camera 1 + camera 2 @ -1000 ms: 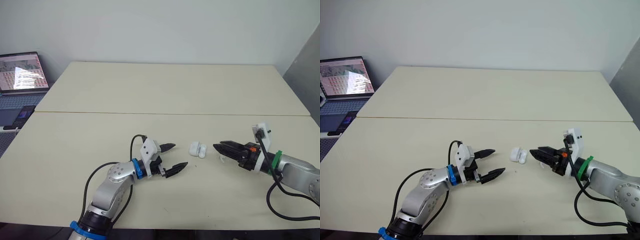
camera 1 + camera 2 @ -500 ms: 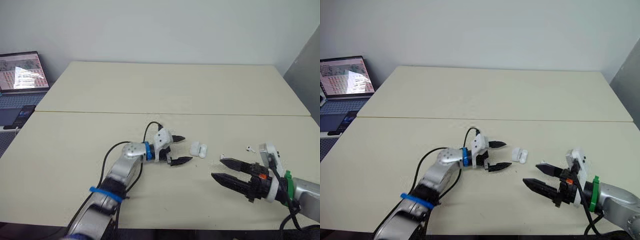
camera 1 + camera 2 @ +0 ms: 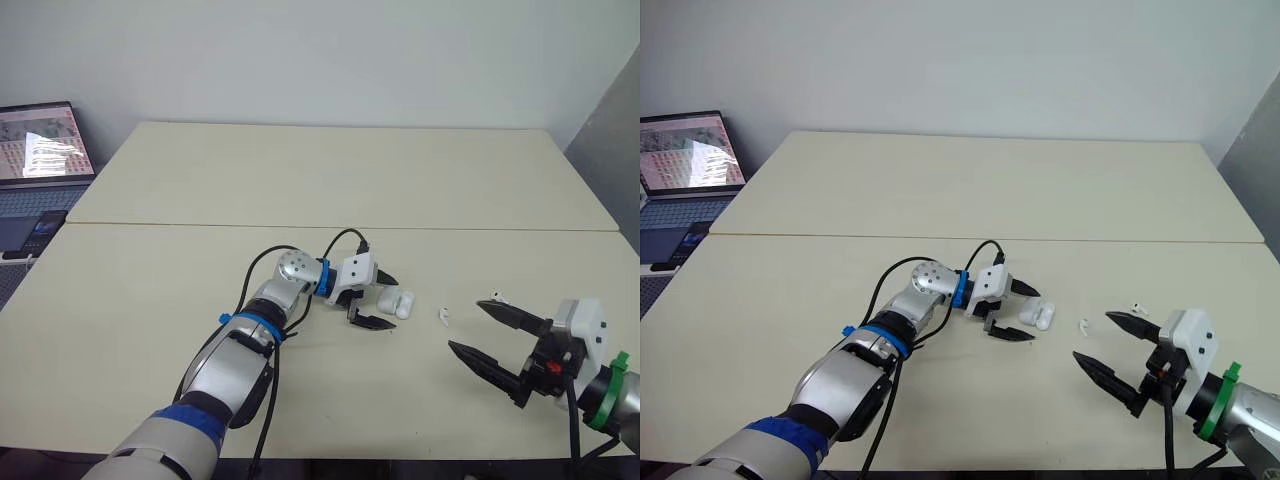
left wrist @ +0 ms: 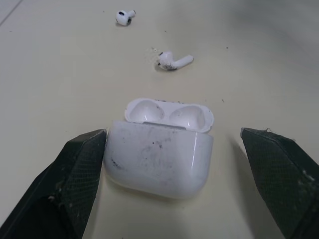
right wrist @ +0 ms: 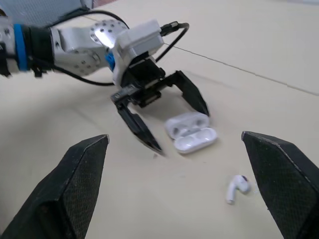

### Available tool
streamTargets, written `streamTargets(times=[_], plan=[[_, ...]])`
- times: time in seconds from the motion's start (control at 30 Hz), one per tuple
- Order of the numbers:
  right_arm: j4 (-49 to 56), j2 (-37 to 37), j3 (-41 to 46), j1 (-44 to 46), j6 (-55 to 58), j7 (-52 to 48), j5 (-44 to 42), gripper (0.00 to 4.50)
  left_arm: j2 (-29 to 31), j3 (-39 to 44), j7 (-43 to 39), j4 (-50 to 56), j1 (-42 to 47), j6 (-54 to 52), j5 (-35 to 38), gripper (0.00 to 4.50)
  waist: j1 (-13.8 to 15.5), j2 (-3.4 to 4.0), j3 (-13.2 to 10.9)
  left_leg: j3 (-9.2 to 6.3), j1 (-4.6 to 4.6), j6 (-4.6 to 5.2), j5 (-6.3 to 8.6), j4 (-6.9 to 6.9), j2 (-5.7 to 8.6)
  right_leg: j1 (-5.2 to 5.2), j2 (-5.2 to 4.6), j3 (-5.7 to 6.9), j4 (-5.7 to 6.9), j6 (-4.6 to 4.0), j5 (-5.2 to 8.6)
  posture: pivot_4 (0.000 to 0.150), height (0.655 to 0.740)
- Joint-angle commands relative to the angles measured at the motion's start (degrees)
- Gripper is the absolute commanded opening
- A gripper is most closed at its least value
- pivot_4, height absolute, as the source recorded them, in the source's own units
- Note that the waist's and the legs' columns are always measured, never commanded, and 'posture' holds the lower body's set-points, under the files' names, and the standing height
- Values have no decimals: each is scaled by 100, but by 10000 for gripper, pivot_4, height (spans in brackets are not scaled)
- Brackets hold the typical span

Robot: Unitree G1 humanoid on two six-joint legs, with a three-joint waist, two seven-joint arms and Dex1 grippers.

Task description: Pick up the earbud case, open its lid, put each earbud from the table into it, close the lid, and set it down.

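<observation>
Left wrist view: the earbud case [image 4: 158,162] lies on the table [image 4: 60,79], lid open, between the spread fingers of my left gripper [image 4: 170,135], one finger touching its side. Near earbud [image 4: 172,60] and far earbud [image 4: 124,16] lie beyond. My right gripper [image 3: 466,326], likewise spread, hangs well apart.

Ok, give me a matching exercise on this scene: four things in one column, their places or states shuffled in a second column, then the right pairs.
Things
1. case
2. left claw
3. right claw
4. laptop

Places or states
A. open, holding nothing, near the table's front edge
B. beyond the table's left edge, screen lit
C. lying on the table, lid open
D. open, straddling the case

Pairs: 1-C, 2-D, 3-A, 4-B
</observation>
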State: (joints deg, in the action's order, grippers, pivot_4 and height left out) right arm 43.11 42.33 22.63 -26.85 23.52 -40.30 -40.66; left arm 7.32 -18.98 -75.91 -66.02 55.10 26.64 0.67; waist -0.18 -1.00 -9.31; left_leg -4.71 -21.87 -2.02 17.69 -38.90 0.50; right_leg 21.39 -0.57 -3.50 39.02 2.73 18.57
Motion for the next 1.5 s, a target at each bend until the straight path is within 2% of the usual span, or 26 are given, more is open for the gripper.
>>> streamTargets(times=[0.03, 0.23, 0.33, 0.47, 0.63, 0.83, 0.97, 1.23, 1.37, 1.5], plan=[[25, -98, 207, -146, -341, -154, 306, 44797, -94, 77, -123, -263, 171, 211, -191, 45000, -1, 0, 0, 0, 0, 0, 0, 0, 0, 0, 0, -1, 0, 0, 0, 1500, 7400], [46, -192, 267, -297, -442, -261, 446, 44797, -174, 207, -219, -539, 405, 368, -363, 45000, 0, 0, 0, 1, 1, 0, 0, -1, 0, 0, 0, -2, 2, 0, 0, 1500, 7400], [47, -213, 280, -305, -444, -275, 473, 45000, -136, 187, -148, -632, 470, 500, -549, 39661, 0, 0, 0, 0, 0, 0, 0, -1, 0, 0, 0, -1, 2, 0, 0, 1500, 7400], [49, -229, 291, -317, -441, -291, 497, 45000, -98, 270, -207, -673, 489, 549, -607, 27721, 0, 0, 0, 1, 2, 0, 0, -1, 0, 0, 0, -3, 3, 0, 0, 1500, 7400], [-4, -239, 197, -261, -440, -321, 608, 45000, -40, 425, -180, -633, 415, 539, -563, 27512, -1, 0, 0, 1, 2, 0, 0, -1, -1, 0, 0, -3, 4, 0, 0, 1500, 7400], [45, -250, -24, 143, 227, 218, 521, 45000, -130, 1124, -90, -132, 42, 308, 95, 27512, -8, 1, 1, 0, 2, 0, 0, -2, -2, 1, -2, -3, 6, 0, 0, 1500, 7400], [116, -477, -178, 805, 890, 874, -72, 45000, -174, 1435, 609, 871, -634, 240, 359, 27512, -14, 3, 2, -3, 2, -1, 0, -4, -6, 3, -6, -4, 9, -1, 0, 1500, 7400], [-215, -1248, -500, 2359, 2239, 2742, -1904, 45000, -557, 1507, 2901, 4251, -2361, -746, 297, 27512, 1, 8, 5, -12, -2, -3, -2, -6, -5, 2, -44, -22, 8, -1, -1, 1500, 7400], [-688, -1747, -650, 3114, 2569, 3920, -3316, 45000, -744, 1261, 3754, 5479, -2990, -1137, -2, 27512, 6, 11, 7, -10, -3, -4, -2, -6, -2, 2, -46, -24, 9, -1, -1, 1500, 7400], [-1139, -2058, -834, 3615, 2482, 4963, -4736, 45000, -780, 1064, 4152, 6050, -3330, -1496, -39, 27512, 3, 12, 8, -7, -2, -3, -2, -6, -2, 2, -46, -25, 9, -1, -1, 1500, 7400]])
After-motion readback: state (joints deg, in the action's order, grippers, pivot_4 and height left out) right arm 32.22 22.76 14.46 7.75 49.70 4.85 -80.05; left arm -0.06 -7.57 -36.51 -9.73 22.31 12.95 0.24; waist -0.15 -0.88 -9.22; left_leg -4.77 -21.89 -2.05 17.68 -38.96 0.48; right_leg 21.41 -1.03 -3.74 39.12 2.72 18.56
